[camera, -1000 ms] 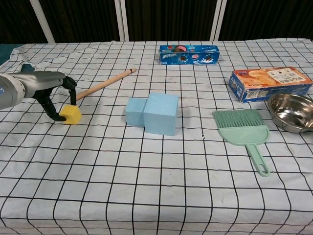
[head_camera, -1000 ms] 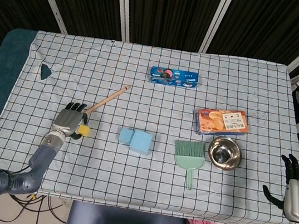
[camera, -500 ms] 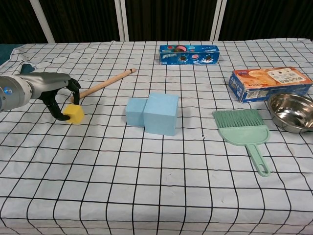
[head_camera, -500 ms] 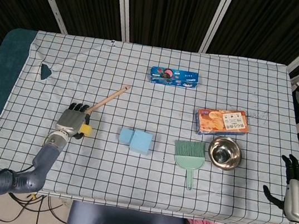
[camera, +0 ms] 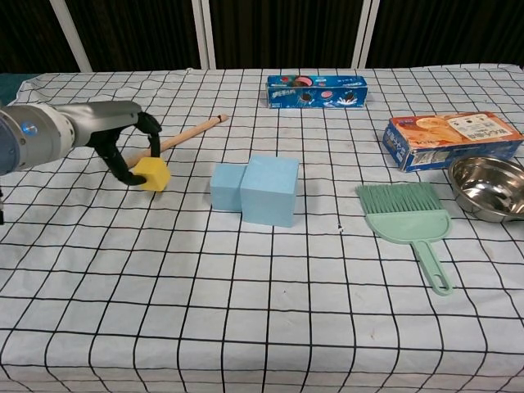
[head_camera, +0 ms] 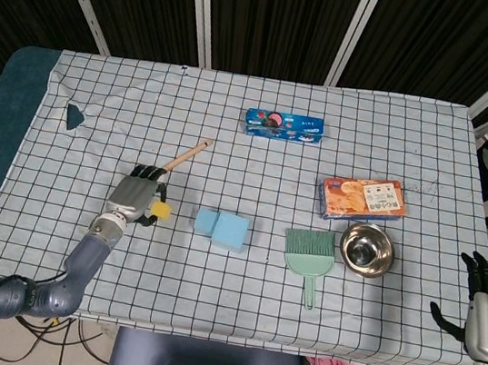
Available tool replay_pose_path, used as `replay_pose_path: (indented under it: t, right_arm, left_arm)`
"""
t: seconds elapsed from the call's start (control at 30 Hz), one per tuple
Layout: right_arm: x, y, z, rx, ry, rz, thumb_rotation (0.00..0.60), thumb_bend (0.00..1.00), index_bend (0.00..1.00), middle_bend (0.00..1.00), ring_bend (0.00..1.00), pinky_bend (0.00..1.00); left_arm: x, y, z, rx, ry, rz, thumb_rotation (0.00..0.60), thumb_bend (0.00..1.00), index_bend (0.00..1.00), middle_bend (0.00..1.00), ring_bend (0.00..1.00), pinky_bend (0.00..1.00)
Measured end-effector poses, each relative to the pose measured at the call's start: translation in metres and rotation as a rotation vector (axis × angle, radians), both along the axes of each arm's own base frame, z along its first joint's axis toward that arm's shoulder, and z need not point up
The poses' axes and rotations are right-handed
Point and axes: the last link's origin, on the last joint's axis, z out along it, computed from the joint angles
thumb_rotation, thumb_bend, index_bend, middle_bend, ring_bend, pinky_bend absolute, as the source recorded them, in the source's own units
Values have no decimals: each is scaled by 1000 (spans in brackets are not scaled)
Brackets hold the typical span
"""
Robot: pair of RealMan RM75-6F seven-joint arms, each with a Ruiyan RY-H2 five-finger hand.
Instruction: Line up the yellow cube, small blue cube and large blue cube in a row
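Observation:
My left hand (head_camera: 134,198) (camera: 123,139) pinches the yellow cube (head_camera: 160,210) (camera: 152,173) and holds it just above the checked cloth, left of the blue cubes. The small blue cube (head_camera: 207,223) (camera: 225,187) touches the left side of the large blue cube (head_camera: 230,231) (camera: 271,189) at the table's middle. A gap of about one grid square separates the yellow cube from the small blue one. My right hand (head_camera: 485,308) hangs off the table's right front corner, fingers apart and holding nothing.
A wooden stick (head_camera: 185,156) (camera: 187,135) lies just behind my left hand. A green brush (head_camera: 309,254) (camera: 407,214), a steel bowl (head_camera: 367,250) (camera: 488,187) and an orange box (head_camera: 362,198) (camera: 450,137) lie to the right. A blue biscuit pack (head_camera: 284,126) (camera: 316,90) lies at the back.
My left hand has carried the yellow cube to the right, toward the small blue cube. The right hand and the blue cubes have not moved.

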Motion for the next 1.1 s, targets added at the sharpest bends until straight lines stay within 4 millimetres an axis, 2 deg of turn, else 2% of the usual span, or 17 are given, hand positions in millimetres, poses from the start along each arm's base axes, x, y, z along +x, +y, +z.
replay_pose_path:
  t: [0.17,0.33,0.53,1.1]
  right_arm:
    - [0,0,1,-4,-3,1,600,191,101,48,192,118]
    - [0,1,2,-4,-7,3,600,191,101,48,192,118]
    - [-1,2,5,-11,-10,2,600,190,101,48,192,118]
    - [-1,1,3,-5,-7,1,600,191,101,49,192,118]
  left_arm:
    - [29,3,-9,-7,-8,-34,600,319,488,90,0,0]
    - [44,4,-23,-22,-14,-33,600,319,487,90,0,0]
    - [46,8,-34,-21,4,-18,600,319,487,89,0,0]
    - [44,12,-46,-27,19,-8,600,318,481,89,0,0]
